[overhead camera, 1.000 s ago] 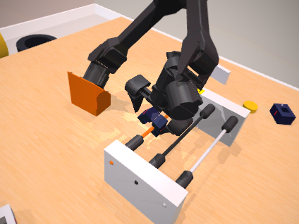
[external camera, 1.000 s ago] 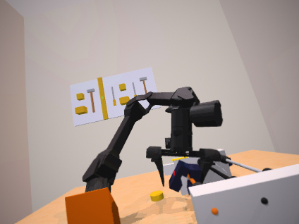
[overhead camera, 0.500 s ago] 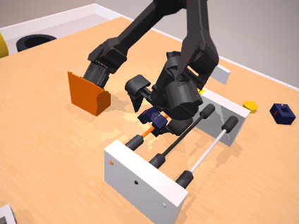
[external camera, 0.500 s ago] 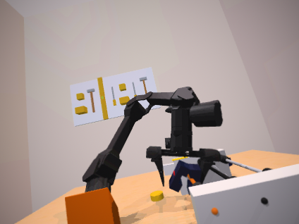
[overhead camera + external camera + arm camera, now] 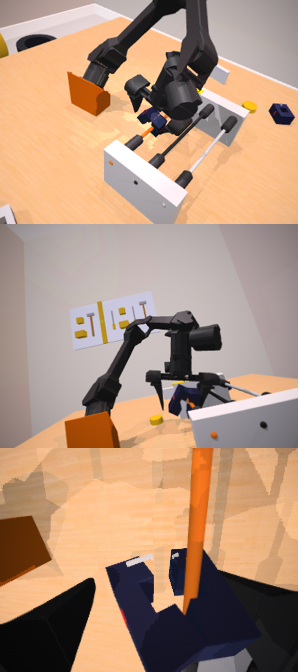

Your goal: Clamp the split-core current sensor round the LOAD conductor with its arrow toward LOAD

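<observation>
The navy split-core sensor [image 5: 153,120] sits on the orange conductor [image 5: 147,132], the leftmost of three rods held between two white end plates [image 5: 144,176]. In the wrist view the orange conductor [image 5: 198,523] runs into the sensor [image 5: 175,608], and a gap shows between the sensor's two halves. A small white mark lies on its top. My gripper [image 5: 154,113] is open and straddles the sensor, one finger on each side, not touching it. In the exterior view the gripper [image 5: 180,394] has its fingers spread wide around the sensor [image 5: 179,401]. I cannot read a LOAD marker.
A black conductor [image 5: 179,137] and a grey conductor [image 5: 207,149] run beside the orange one. An orange block [image 5: 88,93] stands to the left. A yellow disc [image 5: 249,106] and a second navy block [image 5: 282,113] lie to the right. A black ring [image 5: 35,40] sits at the far left.
</observation>
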### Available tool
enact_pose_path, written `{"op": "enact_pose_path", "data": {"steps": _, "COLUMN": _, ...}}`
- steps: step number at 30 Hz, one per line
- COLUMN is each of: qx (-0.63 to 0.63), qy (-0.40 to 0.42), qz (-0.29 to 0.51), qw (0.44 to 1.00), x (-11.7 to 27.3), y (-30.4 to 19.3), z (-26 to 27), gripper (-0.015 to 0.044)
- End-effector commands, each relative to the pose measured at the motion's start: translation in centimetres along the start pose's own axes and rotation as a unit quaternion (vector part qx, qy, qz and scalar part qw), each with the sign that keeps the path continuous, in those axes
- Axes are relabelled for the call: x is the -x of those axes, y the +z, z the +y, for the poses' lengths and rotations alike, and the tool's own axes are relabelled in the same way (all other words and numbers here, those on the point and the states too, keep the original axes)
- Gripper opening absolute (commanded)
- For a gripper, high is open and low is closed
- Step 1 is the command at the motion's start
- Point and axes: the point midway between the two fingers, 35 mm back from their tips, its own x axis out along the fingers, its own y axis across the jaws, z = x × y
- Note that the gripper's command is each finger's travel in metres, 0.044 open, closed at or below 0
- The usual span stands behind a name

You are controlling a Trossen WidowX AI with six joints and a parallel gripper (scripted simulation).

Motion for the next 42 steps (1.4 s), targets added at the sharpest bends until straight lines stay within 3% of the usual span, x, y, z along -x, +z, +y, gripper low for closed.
{"op": "enact_pose_path", "data": {"steps": 1, "qx": -0.003, "qy": 0.006, "qz": -0.003, "qw": 1.0, "x": 0.17, "y": 0.15, "z": 0.42, "gripper": 0.044}}
{"op": "enact_pose_path", "data": {"steps": 15, "qx": -0.003, "qy": 0.006, "qz": -0.003, "qw": 1.0, "x": 0.17, "y": 0.15, "z": 0.42, "gripper": 0.044}}
{"op": "enact_pose_path", "data": {"steps": 38, "qx": 0.0, "qy": 0.0, "qz": 0.0, "qw": 1.0, "x": 0.0, "y": 0.0, "z": 0.0, "gripper": 0.0287}}
{"op": "enact_pose_path", "data": {"steps": 42, "qx": 0.0, "qy": 0.0, "qz": 0.0, "qw": 1.0, "x": 0.0, "y": 0.0, "z": 0.0, "gripper": 0.0182}}
